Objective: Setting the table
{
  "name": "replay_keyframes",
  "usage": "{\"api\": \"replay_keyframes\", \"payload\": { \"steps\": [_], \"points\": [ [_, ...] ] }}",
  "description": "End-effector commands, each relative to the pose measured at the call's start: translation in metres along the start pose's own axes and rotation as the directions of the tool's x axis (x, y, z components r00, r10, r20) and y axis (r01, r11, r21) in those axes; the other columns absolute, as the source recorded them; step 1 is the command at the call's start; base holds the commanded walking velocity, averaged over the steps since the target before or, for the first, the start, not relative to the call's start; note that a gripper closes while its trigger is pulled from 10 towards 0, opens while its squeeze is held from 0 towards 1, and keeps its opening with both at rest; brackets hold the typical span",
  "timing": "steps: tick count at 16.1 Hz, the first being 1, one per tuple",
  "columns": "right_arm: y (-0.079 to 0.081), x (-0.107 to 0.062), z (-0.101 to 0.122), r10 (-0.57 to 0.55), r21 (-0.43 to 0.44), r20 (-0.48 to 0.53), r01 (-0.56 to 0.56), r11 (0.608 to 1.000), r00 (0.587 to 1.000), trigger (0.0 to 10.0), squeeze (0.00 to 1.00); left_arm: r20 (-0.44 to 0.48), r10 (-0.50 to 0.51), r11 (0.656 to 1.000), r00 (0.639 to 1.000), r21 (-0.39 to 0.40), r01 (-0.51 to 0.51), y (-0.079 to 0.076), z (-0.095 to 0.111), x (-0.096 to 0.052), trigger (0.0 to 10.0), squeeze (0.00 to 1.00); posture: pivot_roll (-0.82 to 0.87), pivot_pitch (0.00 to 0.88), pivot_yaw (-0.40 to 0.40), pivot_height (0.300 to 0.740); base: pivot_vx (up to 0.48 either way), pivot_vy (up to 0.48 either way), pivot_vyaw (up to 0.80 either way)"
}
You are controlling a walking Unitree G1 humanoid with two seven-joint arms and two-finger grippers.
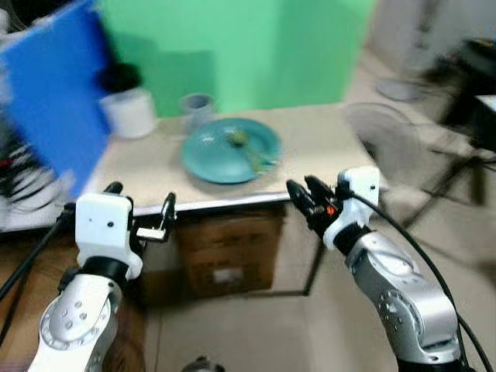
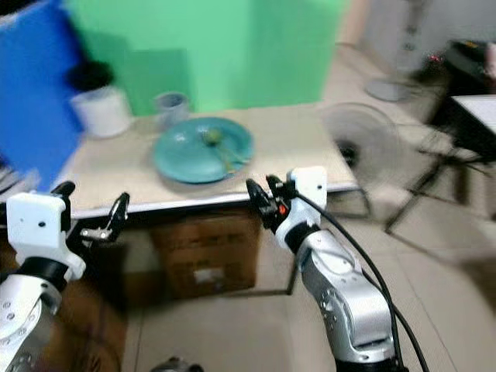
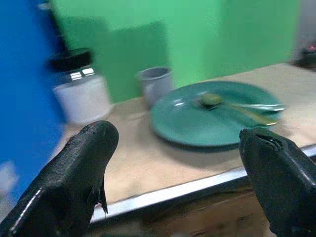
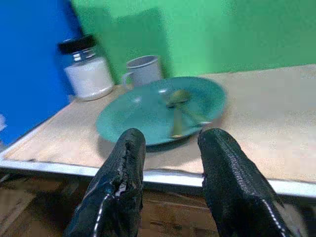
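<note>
Left eye view: both arms raised, forearms angled up toward the tabletop [image 1: 325,139] edge. Left tool [image 1: 141,208] just short of the front rim, fingers spread wide, nothing held. Right tool [image 1: 304,194] at the rim near the right corner, fingers pointing up-left, a narrow gap between them, nothing held. Plate [image 1: 231,149] lies mid-tabletop, with 2 utensils, a spoon [image 1: 242,141] and what looks like a fork [image 1: 263,161], resting on it. Cup [image 1: 197,108] just behind the plate; jar [image 1: 129,108] with black lid further left. Blue board [image 1: 54,93] at far left, green backdrop [image 1: 256,46] behind. Cardboard box [image 1: 229,256] under the tabletop.

Right eye view: same layout; a fan [image 2: 364,139] stands past the right end.

Left wrist view: fingers [image 3: 74,173] far apart, released; plate and cup between them, jar further left, beyond the rim.

Right wrist view: fingers [image 4: 118,182] moderately apart, empty, above the rim; plate directly ahead.
</note>
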State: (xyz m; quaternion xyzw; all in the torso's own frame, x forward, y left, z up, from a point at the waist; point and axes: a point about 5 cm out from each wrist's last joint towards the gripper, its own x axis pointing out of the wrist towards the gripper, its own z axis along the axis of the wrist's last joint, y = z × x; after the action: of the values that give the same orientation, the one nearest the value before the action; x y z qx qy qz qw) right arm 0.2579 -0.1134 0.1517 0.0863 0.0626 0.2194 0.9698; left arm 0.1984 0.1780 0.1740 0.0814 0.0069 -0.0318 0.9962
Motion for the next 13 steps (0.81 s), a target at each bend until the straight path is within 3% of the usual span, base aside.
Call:
{"api": "replay_keyframes", "payload": {
  "steps": [1, 8, 13],
  "points": [
    [0.000, 0.000, 0.005, 0.009, 0.002, 0.022, -0.009, 1.000, 1.000, 10.0, 0.00, 0.006, -0.014, 1.000, 1.000, 0.008, 0.014, 0.000, 0.002, 0.002, 10.0, 0.00, 0.00, 0.000, 0.050, 0.740, 0.259, 0.000, 0.00],
    [0.010, 0.000, 0.002, 0.072, -0.004, 0.014, -0.072, 0.997, 0.997, 10.0, 0.00, 0.005, -0.012, 1.000, 1.000, 0.002, 0.012, 0.002, 0.003, 0.000, 10.0, 0.00, 0.02, 0.000, 0.046, 0.740, 0.307, 0.000, 0.00],
    [0.009, 0.004, 0.002, 0.035, -0.027, 0.006, -0.035, 0.999, 0.999, 10.0, 0.00, 0.006, -0.003, 1.000, 1.000, -0.001, 0.003, 0.003, 0.004, -0.002, 10.0, 0.00, 0.03, 0.000, 0.042, 0.740, 0.346, 0.000, 0.10]
  ]
}}
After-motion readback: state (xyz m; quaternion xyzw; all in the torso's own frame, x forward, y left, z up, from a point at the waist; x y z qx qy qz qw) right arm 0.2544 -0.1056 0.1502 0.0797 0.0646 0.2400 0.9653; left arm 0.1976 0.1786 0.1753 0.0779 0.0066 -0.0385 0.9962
